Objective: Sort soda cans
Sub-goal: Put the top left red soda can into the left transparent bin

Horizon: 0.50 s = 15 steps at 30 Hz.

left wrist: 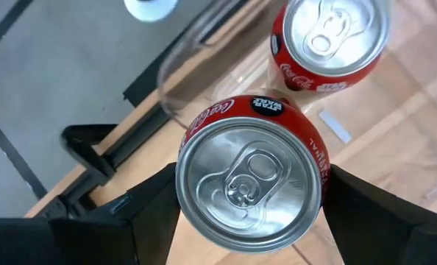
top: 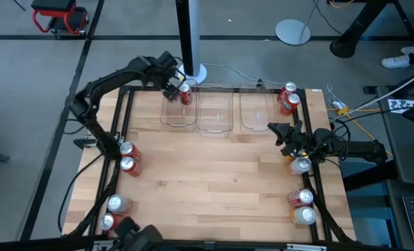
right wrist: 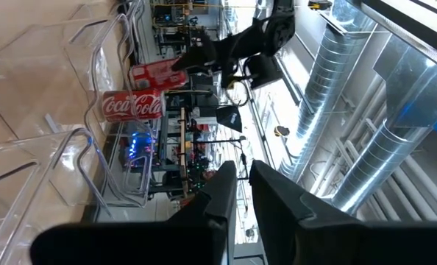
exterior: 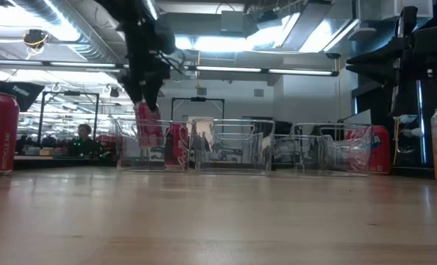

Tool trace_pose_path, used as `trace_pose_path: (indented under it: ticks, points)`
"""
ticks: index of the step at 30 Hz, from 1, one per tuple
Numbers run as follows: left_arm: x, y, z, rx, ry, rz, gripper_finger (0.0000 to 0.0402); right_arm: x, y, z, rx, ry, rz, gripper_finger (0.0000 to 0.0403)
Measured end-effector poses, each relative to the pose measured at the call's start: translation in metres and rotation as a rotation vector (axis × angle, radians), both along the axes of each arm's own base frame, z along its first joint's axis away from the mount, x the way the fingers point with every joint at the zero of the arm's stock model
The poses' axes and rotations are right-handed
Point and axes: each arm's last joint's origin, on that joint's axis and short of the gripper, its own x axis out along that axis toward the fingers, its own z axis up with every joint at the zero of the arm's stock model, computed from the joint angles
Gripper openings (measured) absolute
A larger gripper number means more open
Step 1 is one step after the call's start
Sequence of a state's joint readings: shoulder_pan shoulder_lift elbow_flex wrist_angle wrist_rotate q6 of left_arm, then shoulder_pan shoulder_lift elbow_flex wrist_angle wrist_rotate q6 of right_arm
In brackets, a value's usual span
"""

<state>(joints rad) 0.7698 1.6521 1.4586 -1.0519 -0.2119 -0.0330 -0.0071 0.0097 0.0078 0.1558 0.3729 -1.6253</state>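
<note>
1. While the left gripper (top: 173, 86) hangs over the back-left clear bin (top: 178, 120), its fingers are clamped on the sides of a red Coca-Cola can (left wrist: 251, 173), which stands upright, long axis vertical, silver top facing the wrist camera.
2. Directly below the held can lies the bin's interior, where a second red Coca-Cola can (left wrist: 327, 43) already stands upright, just beside the held one and nearer the bin's wall.
3. Judged from the low view, the held can (exterior: 146, 121) sits above the bin floor, so lowering it calls for a straight descent that keeps clear of its neighbour (exterior: 176, 143).
4. Well apart, at the table's right edge, the right gripper (top: 285, 137) waits with its fingers drawn together on nothing; a silver can (top: 301, 165) stands just beside that arm.
5. Left arm is nearer this bin.
</note>
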Motion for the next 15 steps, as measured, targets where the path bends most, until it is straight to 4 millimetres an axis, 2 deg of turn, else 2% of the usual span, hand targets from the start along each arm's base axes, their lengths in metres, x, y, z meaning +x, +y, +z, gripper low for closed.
trace_pose_path:
  ticks: [8,15]
  points:
    - [0.017,0.017,-0.031,-0.016,0.023,0.001,0.028,0.0,0.0,0.0,0.0,0.0,0.0,0.0046]
    - [0.025,0.026,-0.046,-0.013,0.037,0.007,0.0287,0.0,0.0,0.0,0.003,-0.001,0.0,0.0046]
